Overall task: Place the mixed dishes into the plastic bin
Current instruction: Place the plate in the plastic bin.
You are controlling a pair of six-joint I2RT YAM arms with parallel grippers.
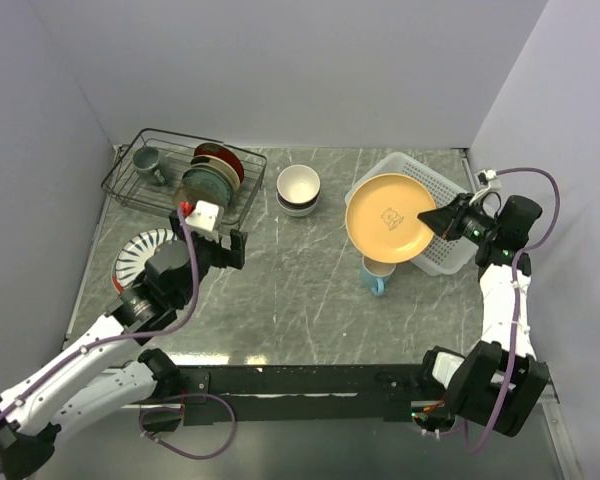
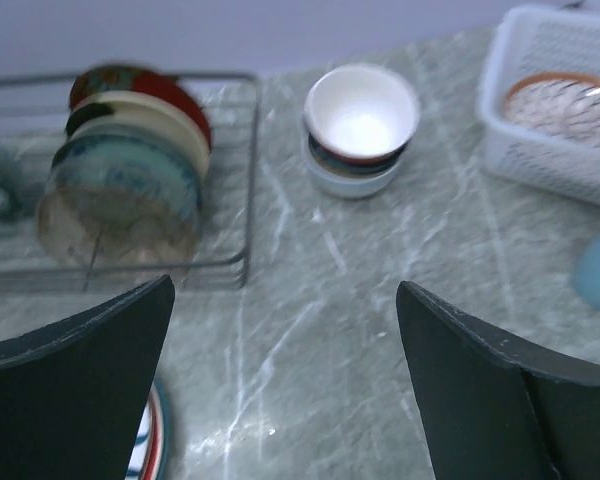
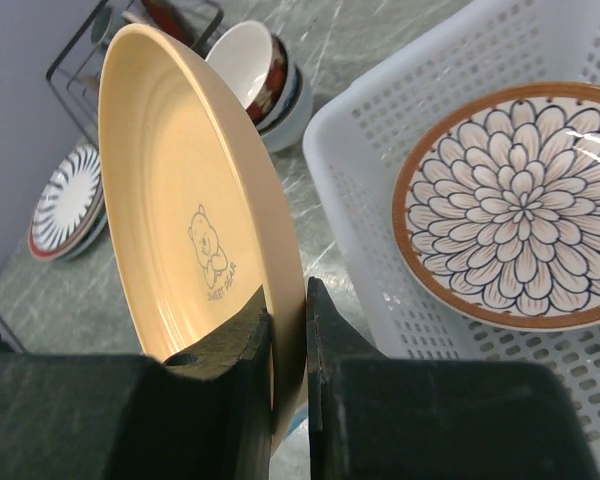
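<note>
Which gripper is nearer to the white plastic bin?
Right. The right gripper holds a yellow plate right beside the bin; the left gripper is across the table, beside the wire rack.

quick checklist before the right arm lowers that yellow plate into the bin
1. Grip: right hand is clamped on the rim of the yellow bear plate: ok.
2. Plate over the white bin: it is held tilted at the bin's left rim, largely over the table: not ok.
3. Room in the bin: only a flower-patterned plate lies flat inside: ok.
4. Path below: the light blue mug stands just under the plate's near edge and might get hit: not ok.
5. Left hand: open, holding nothing, well away from the bin: ok.
6. Clearance between plate edge and bin rim: cannot tell.
</note>
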